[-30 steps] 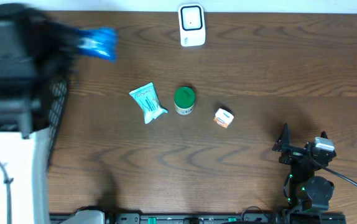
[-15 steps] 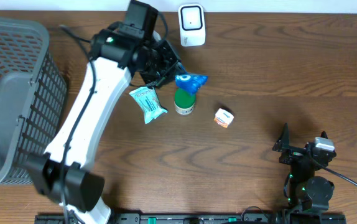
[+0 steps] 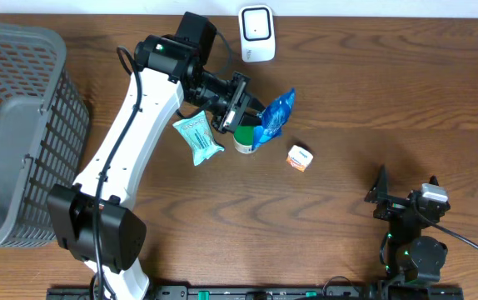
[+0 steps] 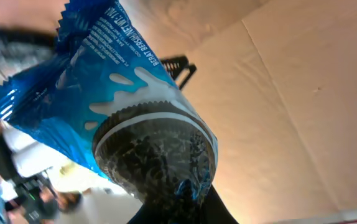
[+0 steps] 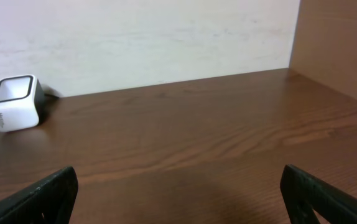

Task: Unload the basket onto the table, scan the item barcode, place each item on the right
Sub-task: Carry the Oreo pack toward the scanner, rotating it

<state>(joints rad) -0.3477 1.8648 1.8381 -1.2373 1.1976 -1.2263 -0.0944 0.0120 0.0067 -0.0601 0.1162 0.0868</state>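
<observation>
While the left jaws clamp the blue packet (image 3: 276,117) over the green jar (image 3: 241,142), near the scanner (image 3: 256,33) at the worktop's (image 3: 364,92) far edge, the right jaws stand wide apart, empty, by the front right edge.

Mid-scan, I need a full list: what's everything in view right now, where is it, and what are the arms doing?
scanner: one, white, far edge of table, middle
jar: one, green lid, table centre, partly covered from above
blue snack packet: one, blue, held in the air over the jar
teal packet: one, teal, flat, left of the jar
small box: one, orange and white, right of the jar
basket: one, grey mesh, far left
table: one, brown wood
left gripper: one, black, shut on the blue snack packet
right gripper: one, black, open and empty, near right corner
</observation>
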